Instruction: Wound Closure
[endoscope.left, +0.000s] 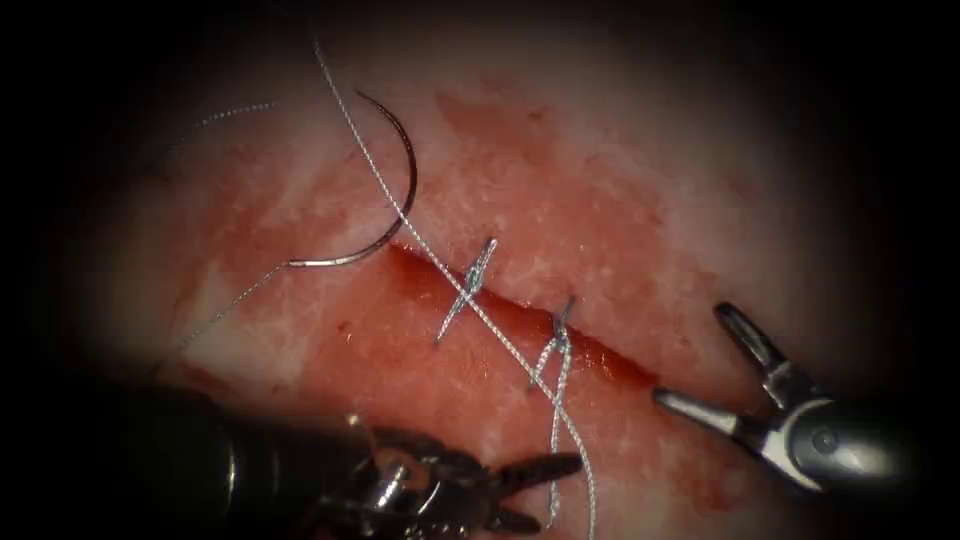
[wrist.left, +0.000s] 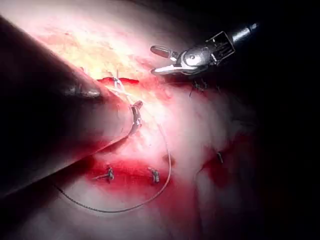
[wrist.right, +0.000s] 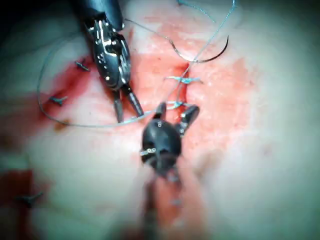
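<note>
Needle (endoscope.left: 385, 190) lies free beyond cut's (endoscope.left: 520, 315) left end; both grippers empty.

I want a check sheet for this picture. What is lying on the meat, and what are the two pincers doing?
Surface: tissue, wet with red fluid around the cut.
Job's things: needle lies free on the tissue, left of the cut's upper end, not in it; thread crosses the cut; two stitches span it.
Clutter: older stitches elsewhere on the tissue.
Pincers: left pincer open, holds nothing; right pincer open, holds nothing.
Cables: nothing seen.
Surroundings: dark.
</note>
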